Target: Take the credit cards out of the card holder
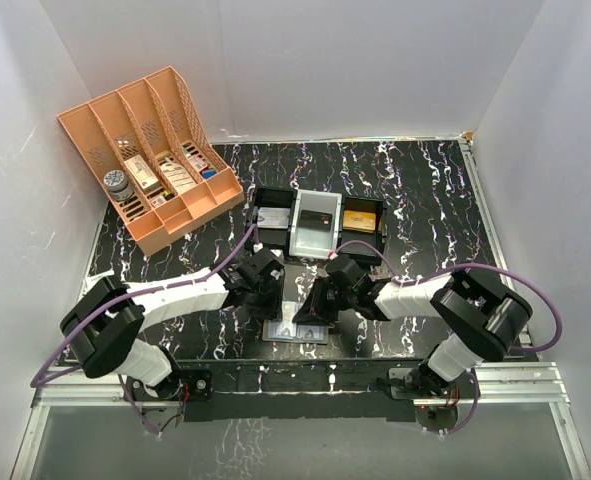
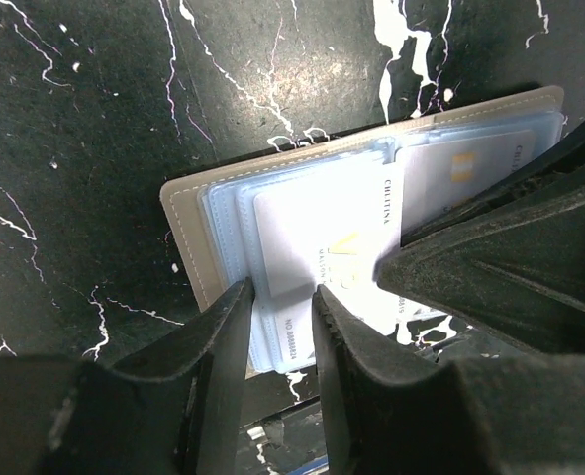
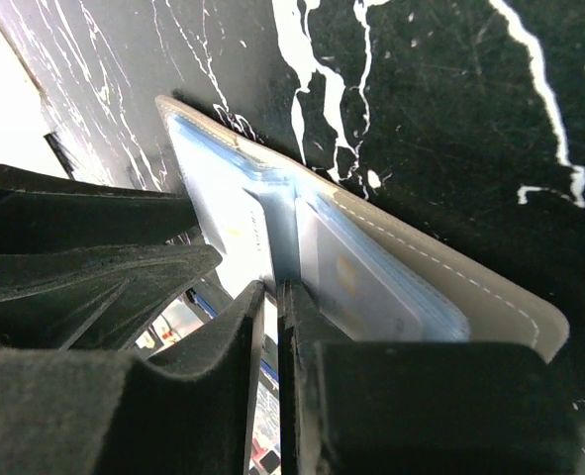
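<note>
The card holder (image 2: 186, 230) lies open and flat on the black marbled table near its front edge (image 1: 297, 330). Its beige cover frames grey-blue sleeves. A white credit card (image 2: 322, 223) sits in its left page and a second white card (image 2: 462, 166) in its right page. My left gripper (image 2: 280, 302) is over the left card's near edge, jaws a narrow gap apart with the card showing between them. My right gripper (image 3: 270, 294) is pressed shut at the holder's centre fold (image 3: 284, 213), next to the right-page card (image 3: 356, 282). Both grippers meet over the holder in the top view.
A black three-compartment tray (image 1: 387, 238) stands just behind the holder, with an orange card (image 1: 360, 218) in its right compartment. A big orange lattice organiser (image 1: 150, 150) with small items stands at the back left. White walls enclose the table.
</note>
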